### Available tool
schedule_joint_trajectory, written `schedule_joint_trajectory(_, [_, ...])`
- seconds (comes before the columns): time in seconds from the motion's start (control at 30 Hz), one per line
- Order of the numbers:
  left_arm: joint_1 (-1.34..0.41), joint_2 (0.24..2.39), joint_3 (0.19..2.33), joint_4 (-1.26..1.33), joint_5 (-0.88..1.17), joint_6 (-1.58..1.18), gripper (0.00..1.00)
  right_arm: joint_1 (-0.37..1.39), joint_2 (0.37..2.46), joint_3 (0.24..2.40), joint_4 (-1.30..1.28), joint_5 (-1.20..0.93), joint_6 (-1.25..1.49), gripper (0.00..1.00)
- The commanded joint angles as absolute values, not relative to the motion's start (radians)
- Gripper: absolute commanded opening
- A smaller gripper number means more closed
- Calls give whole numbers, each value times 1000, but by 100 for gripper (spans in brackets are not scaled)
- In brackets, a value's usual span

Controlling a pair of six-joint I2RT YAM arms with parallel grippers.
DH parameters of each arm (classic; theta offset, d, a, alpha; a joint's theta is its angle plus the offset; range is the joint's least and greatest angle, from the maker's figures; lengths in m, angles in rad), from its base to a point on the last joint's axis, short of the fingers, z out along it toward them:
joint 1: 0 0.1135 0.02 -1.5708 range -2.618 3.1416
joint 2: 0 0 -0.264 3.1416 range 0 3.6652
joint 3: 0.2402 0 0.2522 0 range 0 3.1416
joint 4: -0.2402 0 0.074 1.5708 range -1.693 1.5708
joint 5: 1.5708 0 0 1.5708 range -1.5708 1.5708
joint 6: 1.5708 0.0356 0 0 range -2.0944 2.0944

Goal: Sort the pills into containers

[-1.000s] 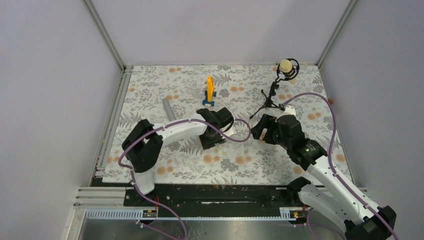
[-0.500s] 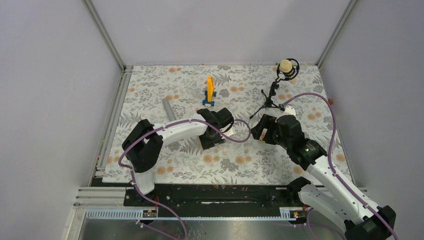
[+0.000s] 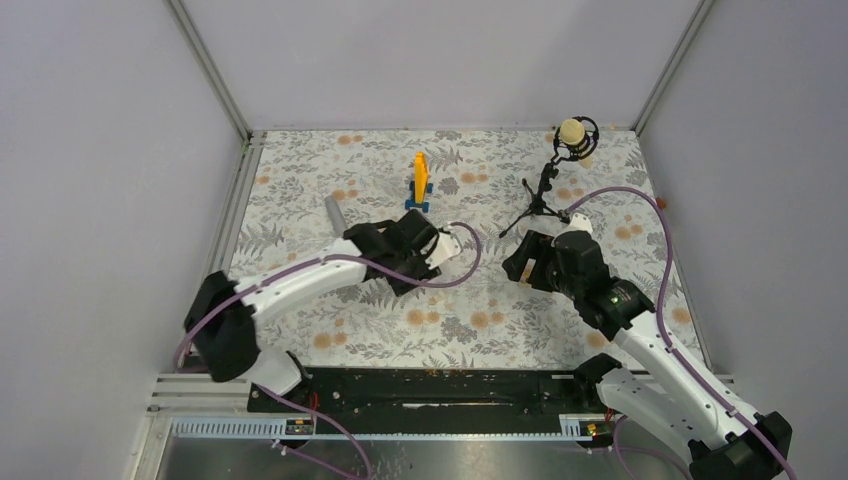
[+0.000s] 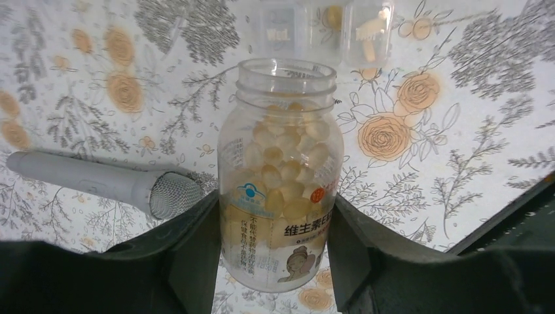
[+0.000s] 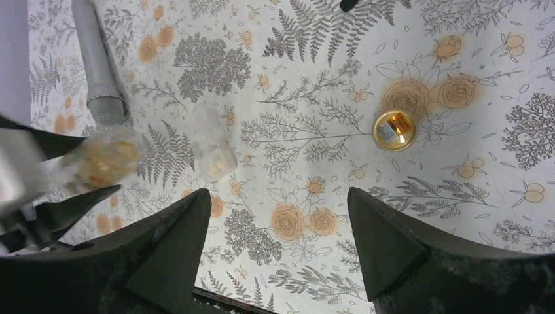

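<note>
Left gripper [image 4: 275, 222] clamped on the jar [image 4: 286, 91]: both dark fingers [image 4: 190, 255] press the labelled lower half, one per side. Jar is lidless and about two-thirds full of pale yellow pills [image 4: 281, 176]. Its mouth points at the clear pill box [image 4: 327, 26], which lies on the floral table cover [image 4: 458, 131] just past the rim; a few pills sit in its compartments (one lid reads "Wed"). Grey tube [image 4: 98, 183] lies flat beside the left finger, mesh end nearest the jar.

Right gripper [image 5: 278, 196] spread wide, nothing between the fingers, hanging above the table cover. From its camera the pill box sits up-left of the gap and a gold cap [image 5: 394, 129] lies well apart to the right. The held jar shows at the left edge, blurred; can't tell whether it touches the table
</note>
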State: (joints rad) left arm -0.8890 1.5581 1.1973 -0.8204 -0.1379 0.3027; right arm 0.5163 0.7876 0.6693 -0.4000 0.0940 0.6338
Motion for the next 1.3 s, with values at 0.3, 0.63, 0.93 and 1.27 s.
schedule_joint_trajectory(0.3, [-857, 988, 958, -337, -25, 199, 0, 507, 799, 717, -511, 222, 590, 84])
schedule_joint_trajectory(0.63, [-857, 642, 669, 224, 41, 4, 0, 508, 953, 736, -506, 176, 448, 100])
schedule_joint_trajectory(0.93, [-832, 731, 568, 554, 165, -144, 0, 508, 1238, 807, -531, 211, 470, 91])
schedule_joint_trajectory(1.27, [-772, 815, 496, 703, 326, -277, 0, 508, 1427, 828, -464, 333, 479, 80])
